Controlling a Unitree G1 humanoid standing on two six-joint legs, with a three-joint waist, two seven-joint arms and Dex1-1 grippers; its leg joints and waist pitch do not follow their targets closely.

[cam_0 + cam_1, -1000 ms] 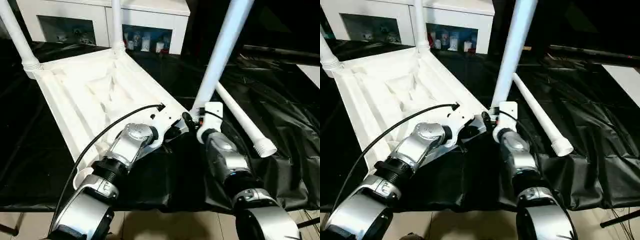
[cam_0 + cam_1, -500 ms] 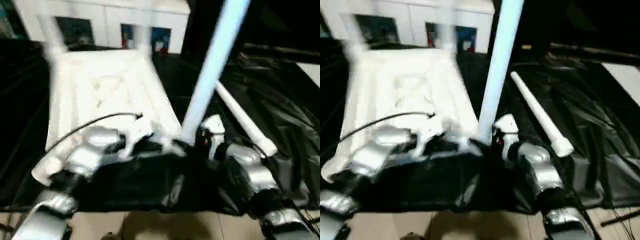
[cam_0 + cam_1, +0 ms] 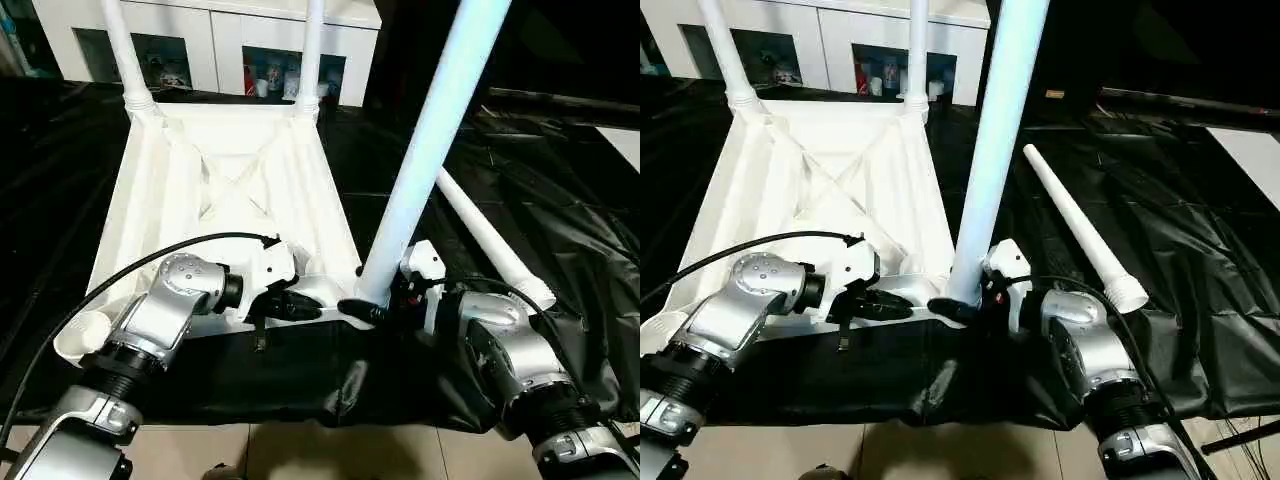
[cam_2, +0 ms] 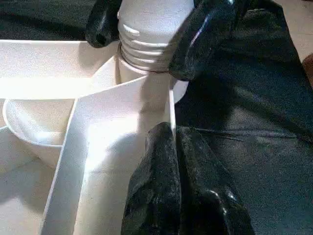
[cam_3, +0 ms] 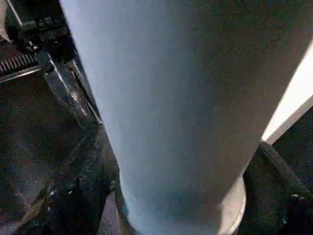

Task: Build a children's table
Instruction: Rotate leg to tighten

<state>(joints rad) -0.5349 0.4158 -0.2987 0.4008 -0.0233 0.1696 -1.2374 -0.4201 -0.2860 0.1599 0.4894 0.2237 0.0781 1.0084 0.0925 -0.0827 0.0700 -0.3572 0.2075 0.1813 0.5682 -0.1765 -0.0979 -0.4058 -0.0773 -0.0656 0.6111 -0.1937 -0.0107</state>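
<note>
The children's table lies upside down, its ribbed white top point(image 3: 230, 170) on the black cloth. Two legs point(image 3: 122, 50) stand in the far corner sockets. A third leg point(image 3: 430, 130) stands upright in the near right socket. My right gripper point(image 3: 378, 297) is closing on its ribbed base point(image 4: 151, 34), one finger point(image 4: 205, 39) on each side. My left gripper point(image 3: 300, 305) is shut on the top's near rim just left of that socket. The near left socket point(image 3: 80, 335) is empty. A fourth leg point(image 3: 490, 240) lies loose on the cloth to the right.
The black cloth point(image 3: 570, 200) covers the work table and hangs over its near edge. A white cabinet with glass doors point(image 3: 215, 40) stands behind. A black cable point(image 3: 130, 275) arcs over my left forearm.
The table top has swung round, so its near edge now lies square to me. Both grippers came nearer with that corner, and the third leg still stands upright.
</note>
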